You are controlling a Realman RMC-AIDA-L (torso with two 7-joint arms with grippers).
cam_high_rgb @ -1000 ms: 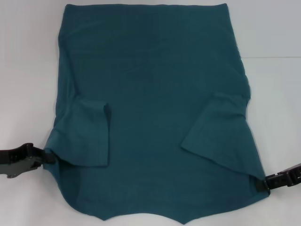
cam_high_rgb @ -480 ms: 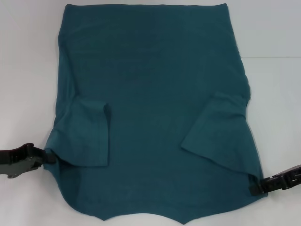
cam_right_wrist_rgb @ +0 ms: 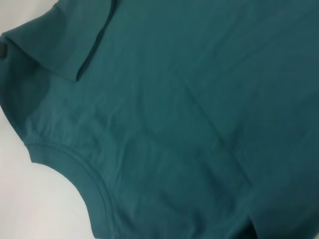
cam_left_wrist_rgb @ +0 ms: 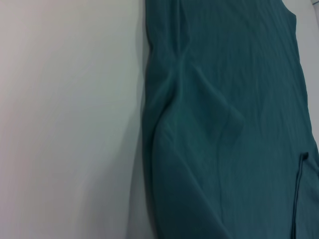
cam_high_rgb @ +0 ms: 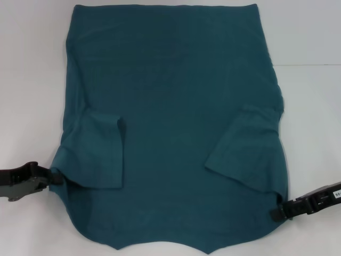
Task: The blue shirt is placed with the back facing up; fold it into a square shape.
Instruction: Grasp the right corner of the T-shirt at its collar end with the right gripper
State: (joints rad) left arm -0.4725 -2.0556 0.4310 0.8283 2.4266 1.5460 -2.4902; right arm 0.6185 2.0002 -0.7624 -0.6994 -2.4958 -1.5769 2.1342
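Observation:
The blue shirt [cam_high_rgb: 170, 122] lies flat on the white table [cam_high_rgb: 32, 80], plain side up, with its neckline at the near edge. Both short sleeves are folded in onto the body, the left sleeve [cam_high_rgb: 101, 154] and the right sleeve [cam_high_rgb: 248, 149]. My left gripper [cam_high_rgb: 51, 178] rests at the shirt's near left shoulder edge. On the other side, my right gripper [cam_high_rgb: 277, 213] touches the near right shoulder corner. The left wrist view shows the shirt's side [cam_left_wrist_rgb: 224, 124] beside bare table. In the right wrist view the shirt [cam_right_wrist_rgb: 174, 124] fills the picture, with its ribbed collar [cam_right_wrist_rgb: 65, 159].
White table surface [cam_high_rgb: 314, 106] surrounds the shirt on the left, right and far sides. A faint seam [cam_high_rgb: 309, 65] runs across the table at the right. The shirt's hem reaches the far end of the head view.
My right gripper has moved inward to the left and slightly nearer, and the shirt's near right corner has shifted inward with it. The left gripper has stayed put.

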